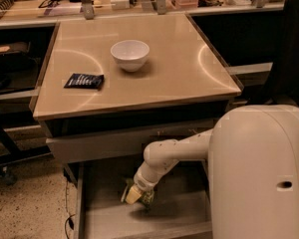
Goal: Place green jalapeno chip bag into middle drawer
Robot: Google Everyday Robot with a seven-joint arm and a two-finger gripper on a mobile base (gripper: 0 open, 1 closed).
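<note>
Gripper (pixel 133 194) low inside the open middle drawer (pixel 107 219), releasing the green chip bag (pixel 146 197); bowl (pixel 130 54) and dark packet (pixel 84 80) on the table (pixel 179 73) above.

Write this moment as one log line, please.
gripper: inside open middle drawer, at green jalapeno chip bag | tabletop: white bowl, dark packet

One high camera is looking down past the robot body (pixel 259 173), near right, onto the tabletop (pixel 179 68); the gripper (pixel 133 194) is showing near, inside the middle drawer (pixel 180 203).
</note>
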